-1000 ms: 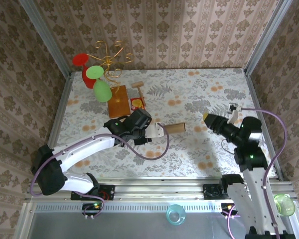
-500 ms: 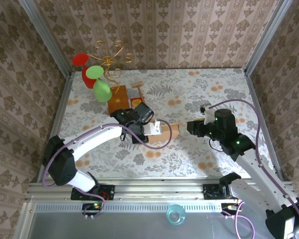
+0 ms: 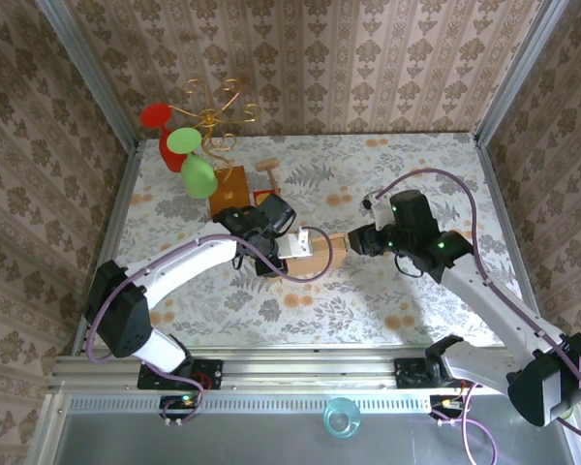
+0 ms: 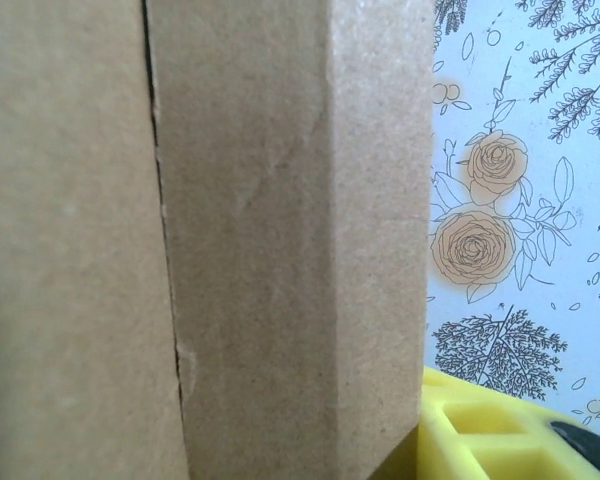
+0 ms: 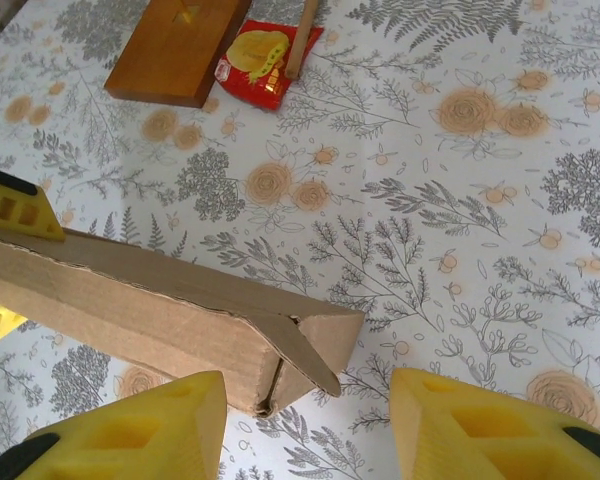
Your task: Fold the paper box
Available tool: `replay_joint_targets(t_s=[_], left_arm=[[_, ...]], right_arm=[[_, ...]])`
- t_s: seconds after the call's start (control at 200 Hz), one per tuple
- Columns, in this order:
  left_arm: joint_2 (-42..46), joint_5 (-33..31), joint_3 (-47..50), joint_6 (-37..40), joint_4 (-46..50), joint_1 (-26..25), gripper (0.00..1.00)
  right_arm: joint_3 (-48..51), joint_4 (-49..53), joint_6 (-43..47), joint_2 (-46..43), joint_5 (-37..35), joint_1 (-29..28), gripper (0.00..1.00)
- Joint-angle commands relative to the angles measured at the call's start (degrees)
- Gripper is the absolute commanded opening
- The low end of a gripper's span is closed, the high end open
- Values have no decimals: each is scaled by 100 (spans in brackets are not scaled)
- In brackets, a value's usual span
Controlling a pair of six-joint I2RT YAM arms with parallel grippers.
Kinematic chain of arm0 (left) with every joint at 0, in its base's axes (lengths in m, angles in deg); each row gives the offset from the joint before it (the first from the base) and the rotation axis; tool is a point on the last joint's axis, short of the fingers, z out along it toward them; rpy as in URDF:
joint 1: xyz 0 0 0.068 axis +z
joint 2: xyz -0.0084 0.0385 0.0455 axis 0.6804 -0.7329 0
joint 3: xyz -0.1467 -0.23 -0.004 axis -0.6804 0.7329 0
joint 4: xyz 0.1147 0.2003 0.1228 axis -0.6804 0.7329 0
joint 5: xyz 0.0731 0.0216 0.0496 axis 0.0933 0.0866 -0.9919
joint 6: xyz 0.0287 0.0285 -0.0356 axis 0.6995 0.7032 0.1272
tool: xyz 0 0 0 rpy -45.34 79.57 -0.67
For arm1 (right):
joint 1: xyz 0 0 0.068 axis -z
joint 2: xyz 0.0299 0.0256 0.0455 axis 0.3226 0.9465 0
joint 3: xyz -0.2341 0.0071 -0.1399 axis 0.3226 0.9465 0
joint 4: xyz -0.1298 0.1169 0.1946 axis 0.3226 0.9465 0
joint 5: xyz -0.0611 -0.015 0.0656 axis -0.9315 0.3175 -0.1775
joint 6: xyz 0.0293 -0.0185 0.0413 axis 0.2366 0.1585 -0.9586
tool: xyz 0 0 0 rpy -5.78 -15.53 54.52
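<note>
The left gripper [image 3: 303,252] clamps one end of the paper box [image 5: 160,305]. The right gripper [image 5: 307,395] is partly open, with the box's other end just ahead of its fingers.

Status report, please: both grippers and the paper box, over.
Left gripper shut on paper box. Right gripper open, facing its free end. Wooden board and red packet lie apart, beyond.

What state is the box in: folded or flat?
Partly folded: the paper box forms a narrow hollow shell, its end flaps loose, not closed.
</note>
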Motion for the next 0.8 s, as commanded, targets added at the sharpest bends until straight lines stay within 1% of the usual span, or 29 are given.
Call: replay_joint_targets(t_s=[0.0, 0.185, 0.28, 0.305, 0.365, 0.42, 0.52, 0.795], left_arm=[[-107, 96, -49, 102, 55, 63, 43], [-134, 79, -33, 116, -12, 64, 43], [-146, 55, -32, 118, -29, 65, 43], [-146, 56, -32, 116, -35, 64, 43], [-139, 55, -28, 112, -57, 80, 43], [-131, 74, -29, 120, -66, 90, 43], [-146, 75, -23, 123, -93, 99, 43], [-189, 90, -23, 129, -119, 133, 44]], right_arm=[[-295, 297, 423, 206, -177, -91, 47], [-673, 474, 702, 557, -218, -102, 46], [-827, 474, 905, 707, -208, -171, 44], [-870, 648, 964, 754, -215, -192, 43], [-970, 762, 1099, 874, -192, -231, 38], [-1031, 862, 1207, 955, -233, -273, 37], [-1055, 953, 1270, 997, -356, -286, 35], [-982, 966, 1309, 897, -341, -295, 31]])
